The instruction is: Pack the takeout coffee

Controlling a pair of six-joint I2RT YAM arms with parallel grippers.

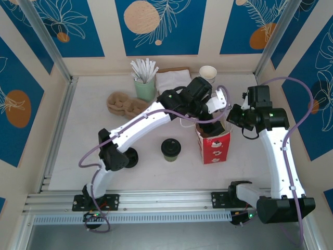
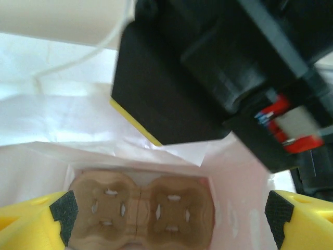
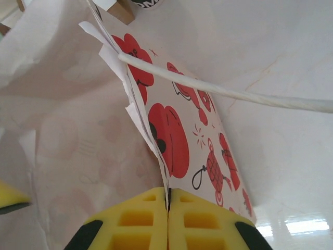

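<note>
The takeout coffee [image 1: 170, 148], a short pale-green cup with a black lid, stands on the table left of the red-and-white paper bag [image 1: 214, 147]. My left gripper [image 1: 209, 119] hangs over the bag's mouth. In the left wrist view it [image 2: 169, 211] is open and empty, looking down at a brown cup carrier [image 2: 140, 208] on the bag's bottom. My right gripper [image 1: 233, 115] sits at the bag's right rim. In the right wrist view its jaws [image 3: 167, 200] are shut on the bag's top edge [image 3: 177, 140], under the white string handle [image 3: 234, 94].
At the back stand a stack of brown carriers [image 1: 125, 102], a green cup of white sticks [image 1: 145, 83], napkins [image 1: 171, 80] and a white cup [image 1: 207, 73]. A flat black lid [image 1: 132, 157] lies beside the left arm. Walls close in on three sides.
</note>
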